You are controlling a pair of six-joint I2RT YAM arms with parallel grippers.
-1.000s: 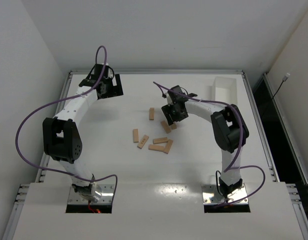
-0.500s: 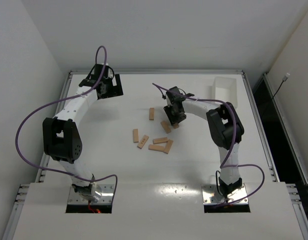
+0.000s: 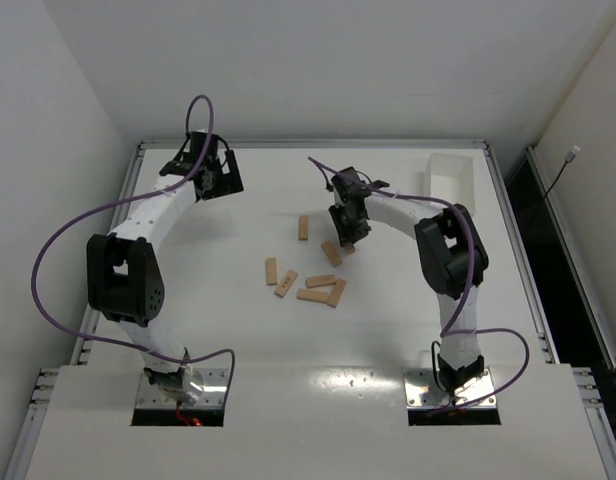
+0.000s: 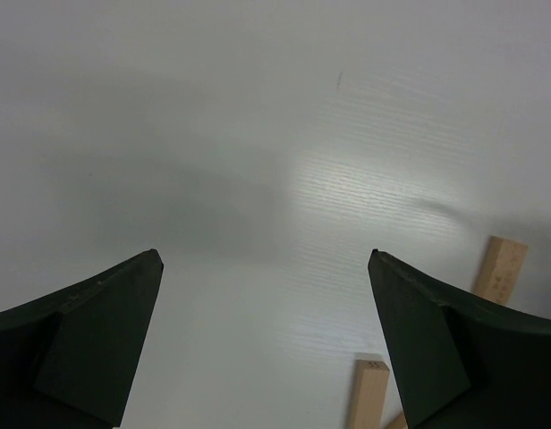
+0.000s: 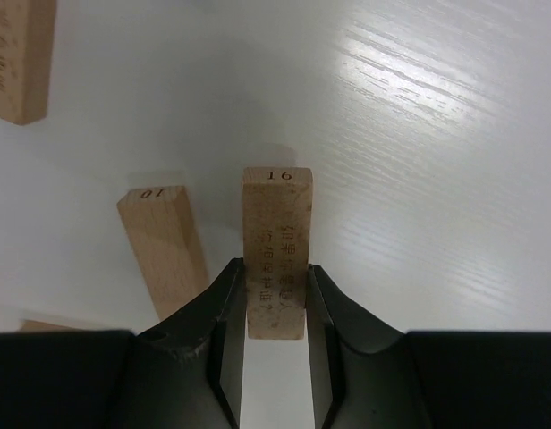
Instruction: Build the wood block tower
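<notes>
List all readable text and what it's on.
"16": end of the held block in the right gripper.
"01", as seen: end of the loose block beside it.
Print along the held block's face: too blurred.
Top-left block print: unreadable.
Marks on the far block, left wrist view: unreadable.

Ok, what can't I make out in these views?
Right wrist view: near end of the held block hidden inside the right gripper; lifted or resting, unclear.
Left wrist view: one block partly behind a finger, another cut off by the bottom edge.
Top view: numbers on loose blocks too small.
</notes>
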